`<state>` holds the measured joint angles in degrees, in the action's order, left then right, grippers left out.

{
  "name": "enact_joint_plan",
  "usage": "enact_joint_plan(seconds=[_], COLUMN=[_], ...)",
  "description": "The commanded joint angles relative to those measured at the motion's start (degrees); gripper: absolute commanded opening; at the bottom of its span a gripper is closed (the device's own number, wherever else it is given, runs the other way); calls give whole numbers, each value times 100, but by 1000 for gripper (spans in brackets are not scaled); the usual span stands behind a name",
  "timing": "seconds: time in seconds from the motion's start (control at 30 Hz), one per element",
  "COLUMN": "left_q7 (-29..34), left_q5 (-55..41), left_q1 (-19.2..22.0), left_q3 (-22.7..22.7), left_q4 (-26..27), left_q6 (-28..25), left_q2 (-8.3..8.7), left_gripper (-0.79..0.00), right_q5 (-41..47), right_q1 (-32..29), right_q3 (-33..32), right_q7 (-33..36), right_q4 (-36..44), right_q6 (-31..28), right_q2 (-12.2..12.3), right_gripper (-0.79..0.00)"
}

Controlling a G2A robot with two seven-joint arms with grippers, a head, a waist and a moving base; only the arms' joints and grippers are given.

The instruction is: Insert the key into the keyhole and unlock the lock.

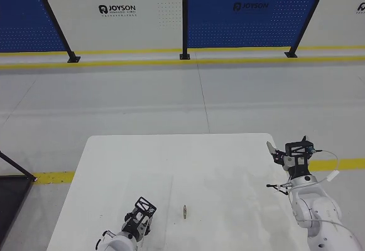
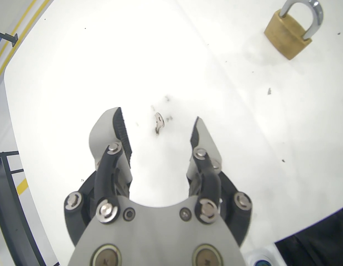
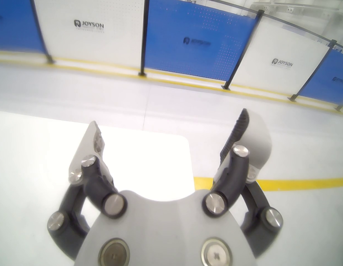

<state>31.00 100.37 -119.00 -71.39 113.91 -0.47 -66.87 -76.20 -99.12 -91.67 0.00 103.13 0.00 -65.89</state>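
White desk [image 2: 77,70] holds a small silver key [image 2: 158,122] under the released left tool [image 2: 157,116], which should descend squarely.

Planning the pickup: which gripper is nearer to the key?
Left. The left gripper hangs open close over the key; the right gripper is by the far corner of the table.

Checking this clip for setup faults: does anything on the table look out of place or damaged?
Nothing stands out. The small silver key lies on the white table amid dark scuff marks, apart from the brass padlock; neither looks damaged.
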Motion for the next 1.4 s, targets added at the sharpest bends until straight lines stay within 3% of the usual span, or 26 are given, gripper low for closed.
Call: enact_joint_plan(seconds=[0.0, 0.23, 0.6, 1.03, 1.37], left_q7=[-13, 58, 25, 3, -104], left_q5=[47, 90, 80, 82, 53], left_q1=[15, 151, 397, 474, 269], left_q3=[40, 82, 229, 236, 145], left_q4=[-40, -235, -512, -624, -370], left_q6=[37, 121, 167, 225, 296], left_q2=[-5, -22, -61, -78, -67], left_gripper=[-443, -443, -517, -785, -785], right_q5=[0, 0, 0, 0, 0], right_q1=[0, 0, 0, 0, 0], right_q3=[0, 0, 0, 0, 0], right_q7=[0, 0, 0, 0, 0], right_q4=[0, 0, 0, 0, 0], right_q6=[0, 0, 0, 0, 0], right_q2=[0, 0, 0, 0, 0], right_gripper=[0, 0, 0, 0, 0])
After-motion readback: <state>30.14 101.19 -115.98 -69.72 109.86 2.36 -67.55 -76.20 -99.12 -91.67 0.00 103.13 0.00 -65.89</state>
